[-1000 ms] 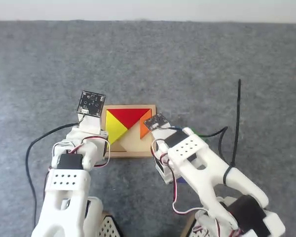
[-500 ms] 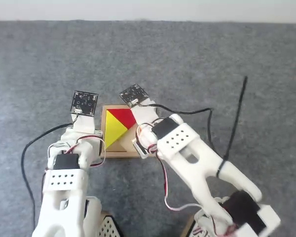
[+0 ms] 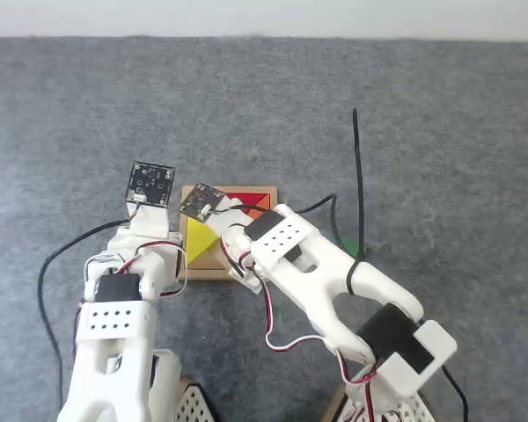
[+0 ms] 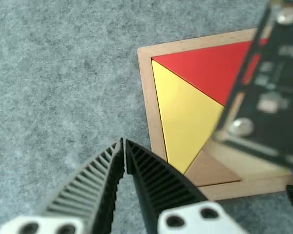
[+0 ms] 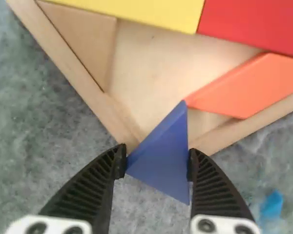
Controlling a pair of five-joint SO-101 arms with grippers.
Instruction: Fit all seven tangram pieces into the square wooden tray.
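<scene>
The square wooden tray (image 3: 246, 188) lies on grey carpet between the two arms. A red triangle (image 4: 205, 68), a yellow triangle (image 4: 185, 117) and a plain wood-coloured triangle (image 5: 83, 34) lie in it, and an orange parallelogram (image 5: 244, 92) lies along one wall. My right gripper (image 5: 156, 158) is opening, with a blue triangle (image 5: 166, 146) still between its fingers, held just above the tray's corner with its tip pointing into the bare floor of the tray. My left gripper (image 4: 123, 144) is shut on nothing, over the carpet just outside the tray's edge by the yellow triangle.
The right arm (image 3: 282, 246) reaches across the tray from the right and covers much of it in the high view. A small blue object (image 5: 271, 204) lies on the carpet outside the tray. A black cable (image 3: 356, 176) rises behind the right arm. A bit of green (image 3: 352, 249) shows beside it.
The right arm has swung left from the tray's right side to lie across the tray. The left arm shifted slightly left and then stayed put.
</scene>
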